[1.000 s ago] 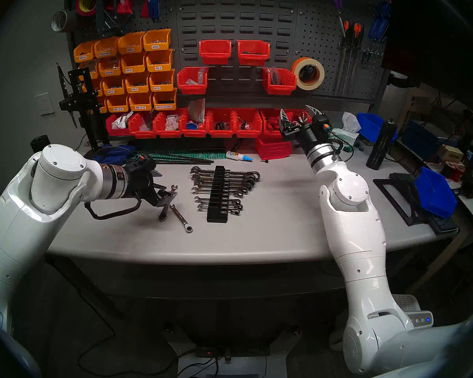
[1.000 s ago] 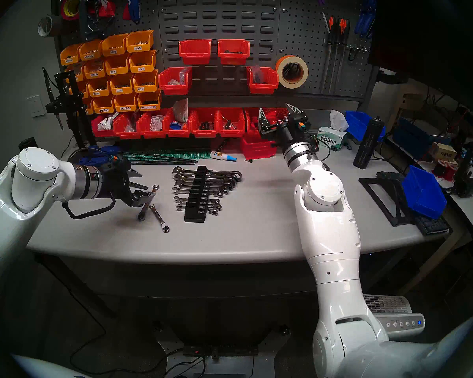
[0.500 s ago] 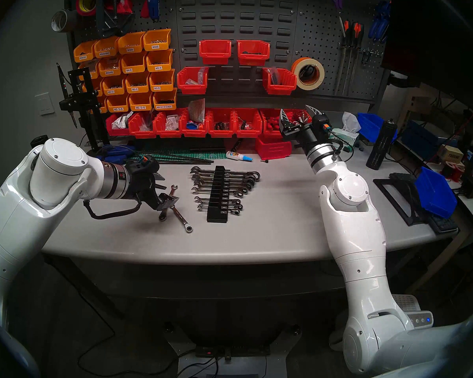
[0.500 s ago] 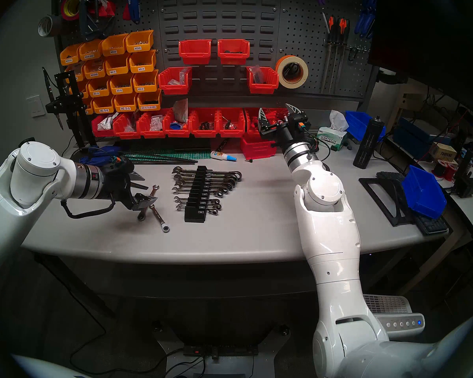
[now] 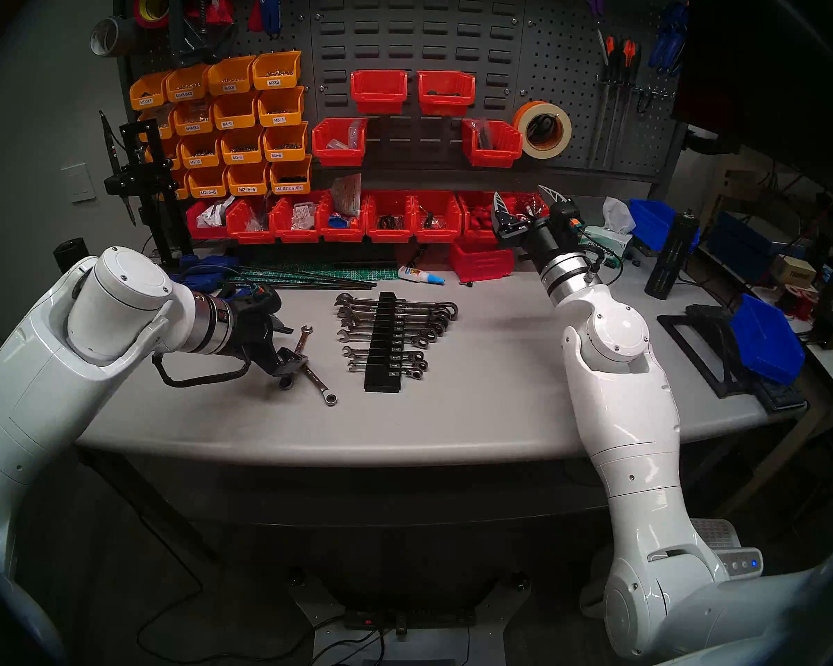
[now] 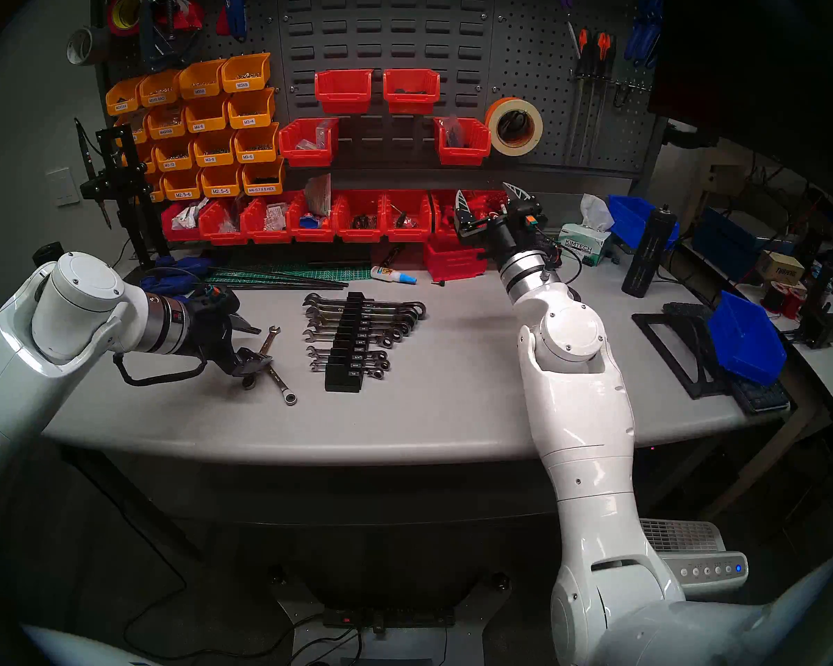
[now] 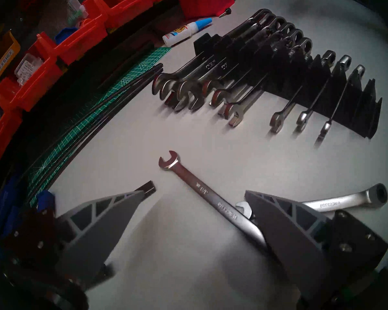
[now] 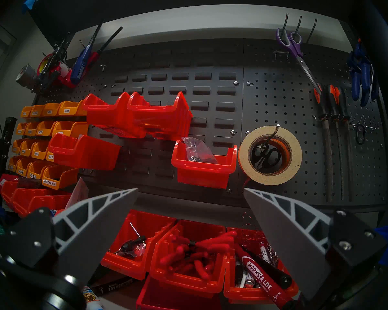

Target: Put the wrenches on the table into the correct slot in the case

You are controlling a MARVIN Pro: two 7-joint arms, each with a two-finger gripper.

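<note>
Wrenches (image 5: 309,362) crossed beside case (image 5: 385,343); glue bottle (image 5: 419,276) behind.

- From the head views, my left gripper (image 5: 287,345) covers the middle of the longer wrench (image 5: 303,339); only its open jaw and ring end show.
- In the left wrist view, one finger (image 7: 285,226) hides that wrench's lower shaft and ring, and the middle of the shorter wrench (image 7: 336,203).
- I can't tell whether that finger touches either wrench.
- The white size labels on the case (image 5: 385,343) are too small for me to read.
- The right wrist view shows bins and wall tools (image 8: 202,168); the table is mostly out of its frame.
</note>
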